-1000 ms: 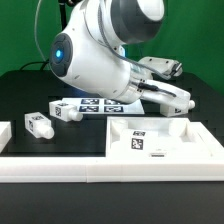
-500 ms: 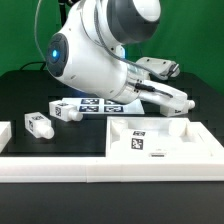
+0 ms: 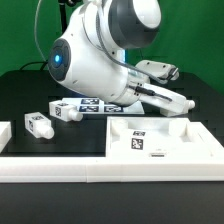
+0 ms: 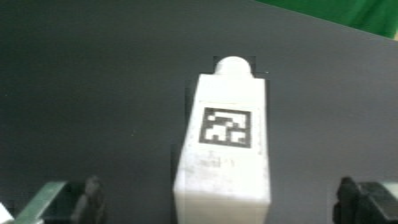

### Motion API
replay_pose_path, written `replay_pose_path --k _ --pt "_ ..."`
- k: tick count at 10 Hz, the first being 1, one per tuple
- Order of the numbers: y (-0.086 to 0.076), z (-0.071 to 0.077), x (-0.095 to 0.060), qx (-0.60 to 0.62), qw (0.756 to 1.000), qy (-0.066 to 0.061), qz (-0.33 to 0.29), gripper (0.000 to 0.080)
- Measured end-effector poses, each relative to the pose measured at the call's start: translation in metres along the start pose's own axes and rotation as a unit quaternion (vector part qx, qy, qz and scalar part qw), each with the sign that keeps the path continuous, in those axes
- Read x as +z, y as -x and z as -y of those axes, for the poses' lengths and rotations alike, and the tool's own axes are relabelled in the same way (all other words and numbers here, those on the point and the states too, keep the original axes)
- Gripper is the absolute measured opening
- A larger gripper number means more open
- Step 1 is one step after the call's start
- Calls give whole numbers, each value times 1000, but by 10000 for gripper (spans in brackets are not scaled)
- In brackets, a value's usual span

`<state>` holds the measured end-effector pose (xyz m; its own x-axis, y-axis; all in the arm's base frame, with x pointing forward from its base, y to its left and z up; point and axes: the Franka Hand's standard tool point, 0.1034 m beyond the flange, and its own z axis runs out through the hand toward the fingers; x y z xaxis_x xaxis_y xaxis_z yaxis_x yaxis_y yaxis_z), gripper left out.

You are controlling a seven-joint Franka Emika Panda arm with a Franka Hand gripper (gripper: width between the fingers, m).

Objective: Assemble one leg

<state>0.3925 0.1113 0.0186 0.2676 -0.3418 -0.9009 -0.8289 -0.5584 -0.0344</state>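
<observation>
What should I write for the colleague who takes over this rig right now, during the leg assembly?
The gripper is open and holds nothing. Its fingers stand on either side of a small white plastic square-section leg with a black-and-white tag, without touching it.
That leg lies flat on the black table.
A second white leg and a third white leg lie loose at the exterior view's left, near the marker board.
The large flat white square panel lies in front.
Done: no leg is grasped or fitted yet.
Left: probably close on the leg, lift it, and attach it.
</observation>
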Motion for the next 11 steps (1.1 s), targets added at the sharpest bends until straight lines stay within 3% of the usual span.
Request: replay_pose_path --k 6,11 --pt "-4 -3 6 4 1000 3 2 649" --pt "-3 -7 19 11 1000 12 10 649"
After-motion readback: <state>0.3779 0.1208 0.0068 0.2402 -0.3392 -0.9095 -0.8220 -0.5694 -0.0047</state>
